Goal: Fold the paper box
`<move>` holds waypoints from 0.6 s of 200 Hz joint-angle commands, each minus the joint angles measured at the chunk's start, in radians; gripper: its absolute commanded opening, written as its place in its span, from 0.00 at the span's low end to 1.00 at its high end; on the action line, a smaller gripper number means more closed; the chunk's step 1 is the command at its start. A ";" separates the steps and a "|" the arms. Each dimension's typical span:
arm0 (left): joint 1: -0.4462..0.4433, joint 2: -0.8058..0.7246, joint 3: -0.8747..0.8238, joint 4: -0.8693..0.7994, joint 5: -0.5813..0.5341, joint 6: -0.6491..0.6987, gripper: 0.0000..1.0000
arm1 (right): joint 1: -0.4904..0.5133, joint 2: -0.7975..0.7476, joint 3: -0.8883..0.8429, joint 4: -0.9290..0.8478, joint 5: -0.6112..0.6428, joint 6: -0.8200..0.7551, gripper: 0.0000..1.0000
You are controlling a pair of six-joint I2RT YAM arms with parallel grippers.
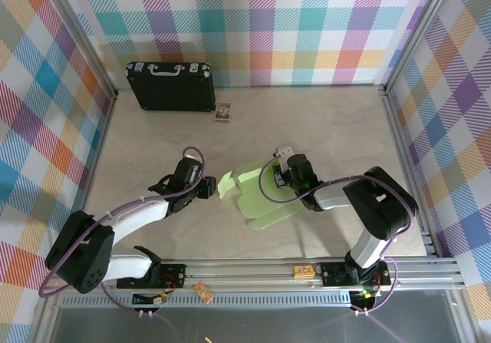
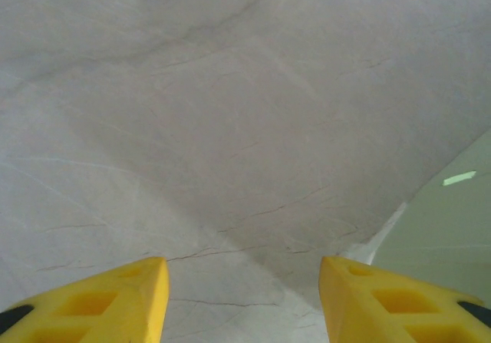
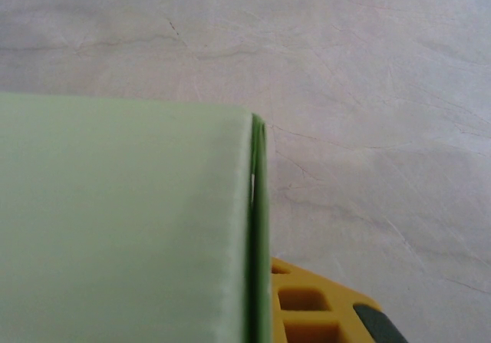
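Right gripper clamps a raised panel of the paper box, mid-fold I judge, while left gripper, jaws apart and empty, sits just left of it and should next catch a flap.

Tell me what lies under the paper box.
Marbled table surrounds the paper box; the right pincer grips its edge. The tabletop directly beneath the card is covered, so anything there cannot be seen.
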 commanded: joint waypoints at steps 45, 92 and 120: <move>-0.090 -0.046 -0.046 0.146 0.171 0.098 0.55 | -0.003 -0.009 -0.014 -0.022 0.001 -0.015 0.01; -0.125 -0.050 -0.054 0.151 0.200 0.150 0.55 | -0.002 -0.003 -0.004 -0.032 0.000 -0.017 0.01; -0.136 -0.027 -0.040 0.169 0.230 0.178 0.55 | -0.002 -0.004 -0.005 -0.029 0.000 -0.019 0.01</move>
